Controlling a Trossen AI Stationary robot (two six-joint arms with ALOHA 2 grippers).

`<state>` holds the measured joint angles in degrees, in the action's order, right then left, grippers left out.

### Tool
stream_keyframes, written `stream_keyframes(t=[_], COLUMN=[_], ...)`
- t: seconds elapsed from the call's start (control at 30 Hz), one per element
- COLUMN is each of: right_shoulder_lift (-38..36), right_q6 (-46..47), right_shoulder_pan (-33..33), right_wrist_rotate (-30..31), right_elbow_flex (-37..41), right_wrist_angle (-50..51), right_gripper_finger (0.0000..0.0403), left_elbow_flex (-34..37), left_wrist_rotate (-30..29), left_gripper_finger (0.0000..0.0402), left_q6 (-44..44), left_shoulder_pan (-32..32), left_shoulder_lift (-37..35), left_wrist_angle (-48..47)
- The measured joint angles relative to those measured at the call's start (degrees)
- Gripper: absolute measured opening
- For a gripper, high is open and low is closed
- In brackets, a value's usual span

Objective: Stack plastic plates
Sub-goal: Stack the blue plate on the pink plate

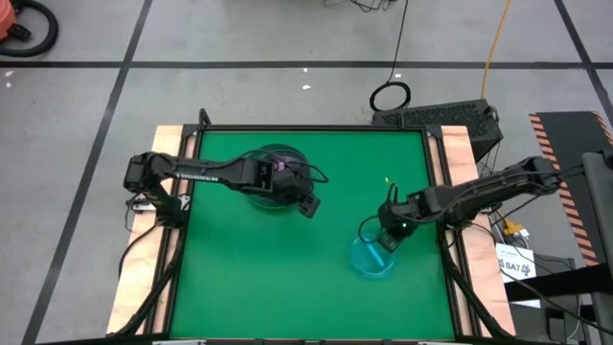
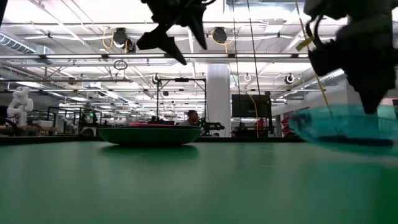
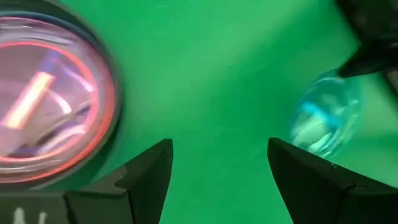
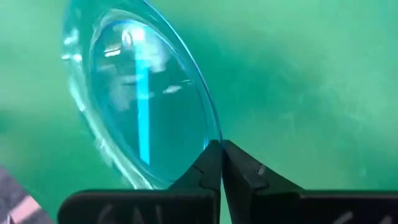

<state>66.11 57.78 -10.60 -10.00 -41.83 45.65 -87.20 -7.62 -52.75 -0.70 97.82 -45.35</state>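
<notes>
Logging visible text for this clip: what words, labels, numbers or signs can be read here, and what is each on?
None can be read with confidence.
White label on the stand to the right of the table: dark print, too small to read.
White marks on the left gripper body: cut off and blurred, unreadable.
Faint marks on the right gripper body: blurred, unreadable.
Cyan plate and plate stack: no text seen.

A large robotics lab or workshop hall, apparently: bright ceiling strip lights (image 2: 74, 59), a white pillar (image 2: 218, 99), distant workstations, taped grey floor (image 1: 287, 57).
</notes>
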Motion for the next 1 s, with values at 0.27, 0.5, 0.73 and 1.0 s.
stream_keyframes(t=[0.27,0.5,0.73,1.0], right_shoulder_lift=[0.0,0.0,0.0,0.0], right_q6=[-1.9,-5.5,-9.2,-9.4], right_shoulder_pan=[2.6,4.9,6.4,6.4], right_wrist_rotate=[5.8,12.1,16.2,16.2], right_elbow_flex=[-7.2,-12.6,-16.0,-16.3], right_wrist_angle=[0.0,-0.1,-0.9,-1.3], right_gripper_finger=[0.0001,0.0000,0.0000,0.0000], left_elbow_flex=[0.0,0.0,0.0,0.1], left_wrist_rotate=[0.0,0.0,-0.9,-8.9], left_gripper_finger=[0.0266,0.0266,0.0266,0.0266], left_q6=[-0.3,1.2,1.4,0.6], left_shoulder_pan=[-3.3,-5.0,-5.9,-5.9], left_shoulder_lift=[0.0,0.0,2.4,3.0], left_wrist_angle=[7.1,10.2,13.8,12.3])
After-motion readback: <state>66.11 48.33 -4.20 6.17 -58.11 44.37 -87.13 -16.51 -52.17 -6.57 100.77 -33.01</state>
